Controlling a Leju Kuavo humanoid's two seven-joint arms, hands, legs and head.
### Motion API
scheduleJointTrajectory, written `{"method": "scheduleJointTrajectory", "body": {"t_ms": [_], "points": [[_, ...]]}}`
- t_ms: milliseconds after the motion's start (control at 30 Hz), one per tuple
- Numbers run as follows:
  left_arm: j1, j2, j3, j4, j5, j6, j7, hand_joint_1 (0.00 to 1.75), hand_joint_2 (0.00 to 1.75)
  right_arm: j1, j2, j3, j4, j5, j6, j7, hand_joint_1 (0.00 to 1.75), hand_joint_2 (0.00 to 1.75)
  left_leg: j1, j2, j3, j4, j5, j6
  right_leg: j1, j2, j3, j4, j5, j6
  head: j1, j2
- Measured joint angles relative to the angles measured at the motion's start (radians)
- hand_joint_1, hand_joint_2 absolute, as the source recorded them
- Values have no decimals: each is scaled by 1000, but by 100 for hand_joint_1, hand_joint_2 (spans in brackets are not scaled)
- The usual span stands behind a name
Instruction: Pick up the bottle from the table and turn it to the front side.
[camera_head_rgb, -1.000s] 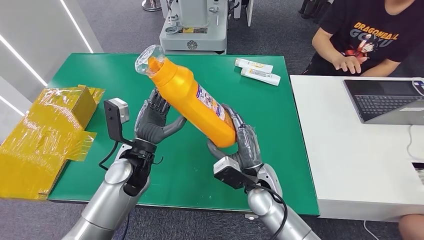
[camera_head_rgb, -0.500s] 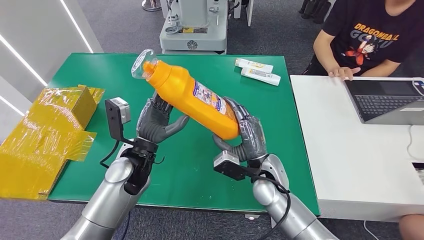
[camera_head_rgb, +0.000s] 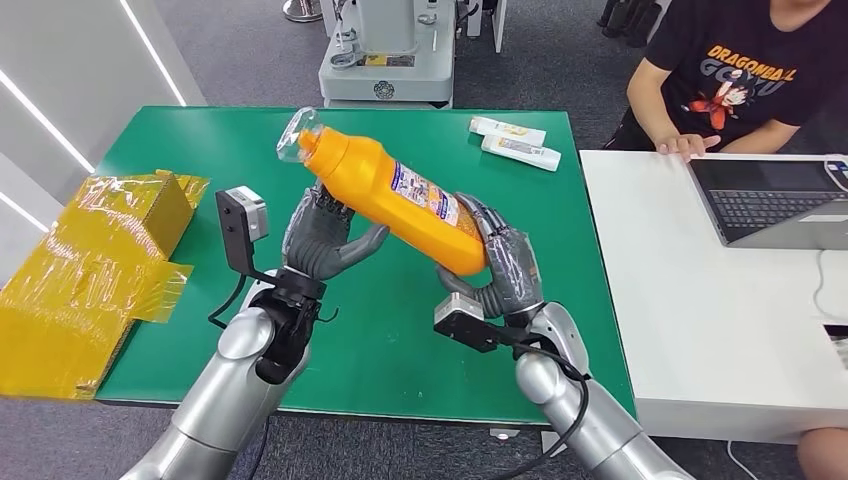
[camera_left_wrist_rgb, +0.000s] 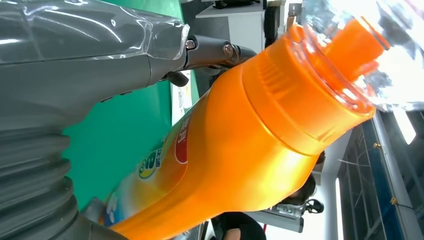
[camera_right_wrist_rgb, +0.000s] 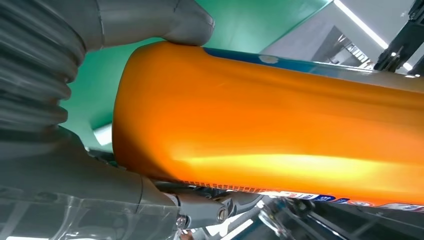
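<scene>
An orange bottle (camera_head_rgb: 372, 180) with a clear cap is held slantwise above the green table (camera_head_rgb: 380, 340), cap toward the far left, its printed label facing up. My right hand (camera_head_rgb: 500, 265) grips its base end, the thumb pressed on the orange wall (camera_right_wrist_rgb: 275, 130). My left hand (camera_head_rgb: 322, 240) cradles the upper end from beneath, fingers behind and thumb in front. The bottle's shoulder and cap (camera_left_wrist_rgb: 310, 85) lie close against that hand.
A yellow wrapped carton (camera_head_rgb: 90, 260) lies at the table's left edge. Two white tubes (camera_head_rgb: 515, 143) rest at the far right of the table. A person (camera_head_rgb: 740, 70) sits at a white desk (camera_head_rgb: 700, 300) with a laptop (camera_head_rgb: 770, 205). A grey machine base (camera_head_rgb: 385, 60) stands beyond the table.
The bottle has tipped lower, closer to level, and shifted a little right. Both hands moved right with it, only the right holding it.
</scene>
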Motion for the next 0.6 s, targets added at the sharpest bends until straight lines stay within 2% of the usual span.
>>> {"method": "scheduleJointTrajectory", "body": {"t_ms": [233,600], "points": [[-20,-7,-1,19,11,18,3,0,175,-22,49,7,75,-18,4,-6,175,175,0,0,0,0,0,0,0,0,0,0,0,0,0,0],[-32,-13,-2,58,21,45,2,0,175,-60,93,37,148,-26,14,-23,175,175,0,0,0,0,0,0,0,0,0,0,0,0,0,0]]}}
